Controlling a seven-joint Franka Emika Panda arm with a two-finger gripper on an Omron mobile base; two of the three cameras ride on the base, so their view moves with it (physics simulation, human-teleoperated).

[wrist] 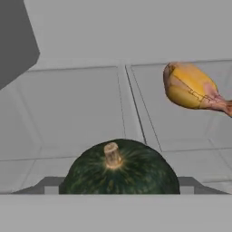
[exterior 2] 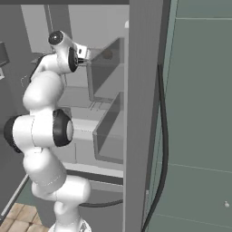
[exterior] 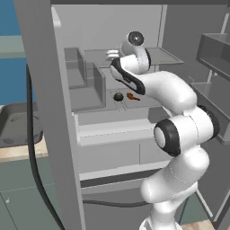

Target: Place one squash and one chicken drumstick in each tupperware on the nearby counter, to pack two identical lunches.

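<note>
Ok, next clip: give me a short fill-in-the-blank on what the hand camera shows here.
1. The squash sits right in front of the gripper, with its ____ pointing up.
2. The chicken drumstick is golden-____ in colour.
3. Squash and drumstick lie ____, not touching.

Missing words: stem; orange; apart

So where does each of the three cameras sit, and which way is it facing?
Left base view: behind the arm's left, facing an open fridge; squash, drumstick, arm lower right.
Right base view: behind its right, same fridge; arm lower left, claw.
Hand view: looks along the open claw at the same squash and a drumstick.
</note>
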